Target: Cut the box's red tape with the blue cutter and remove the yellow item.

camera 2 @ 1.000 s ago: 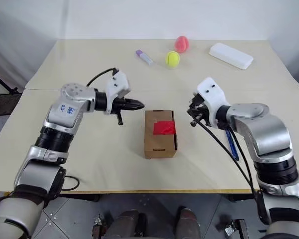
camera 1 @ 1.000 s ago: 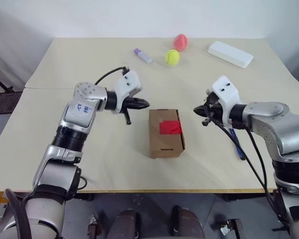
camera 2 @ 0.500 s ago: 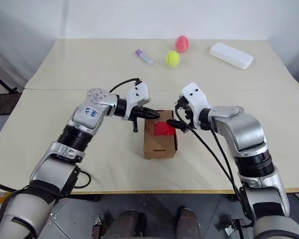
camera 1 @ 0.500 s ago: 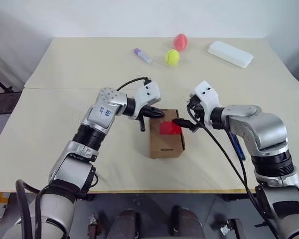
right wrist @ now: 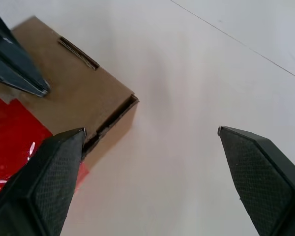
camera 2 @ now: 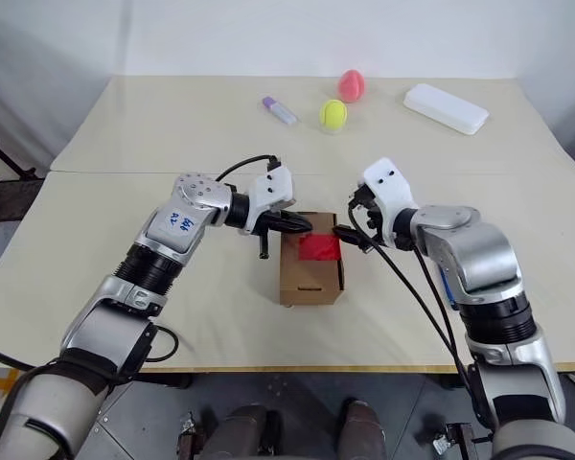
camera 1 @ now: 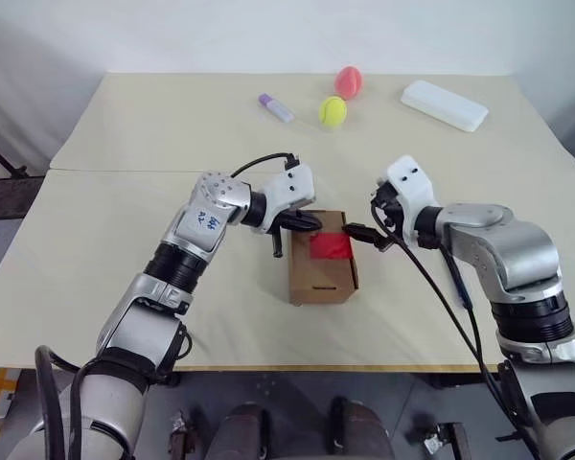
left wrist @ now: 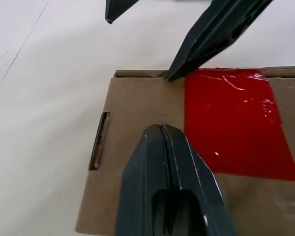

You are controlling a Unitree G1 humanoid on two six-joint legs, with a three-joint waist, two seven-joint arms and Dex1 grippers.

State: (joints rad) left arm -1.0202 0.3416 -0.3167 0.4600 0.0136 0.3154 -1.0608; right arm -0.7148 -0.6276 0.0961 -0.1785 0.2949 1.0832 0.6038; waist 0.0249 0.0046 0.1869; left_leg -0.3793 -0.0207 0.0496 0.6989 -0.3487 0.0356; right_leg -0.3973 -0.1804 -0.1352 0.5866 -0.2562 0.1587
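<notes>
The brown box (camera 1: 318, 275) lies on the table's near middle, with the red tape (camera 1: 332, 246) across its top. My left gripper (camera 1: 310, 222) is shut and empty, its tip (left wrist: 160, 129) low over the box top beside the tape. My right gripper (camera 1: 360, 233) is open at the box's far right edge. One of its fingers (right wrist: 56, 164) meets the box rim and the other hangs over bare table. The blue cutter (camera 1: 459, 287) lies on the table behind my right forearm, partly hidden. The yellow item is in view.
At the far side of the table lie a purple-capped white tube (camera 1: 276, 106), a yellow-green tennis ball (camera 1: 332, 111), a pink-red ball (camera 1: 347, 80) and a white oblong case (camera 1: 443, 103). A seam line crosses the table behind the box.
Both arms have closed in on the box from either side and come lower. The right gripper, shut a second ago, now stands open. The left gripper stays shut.
</notes>
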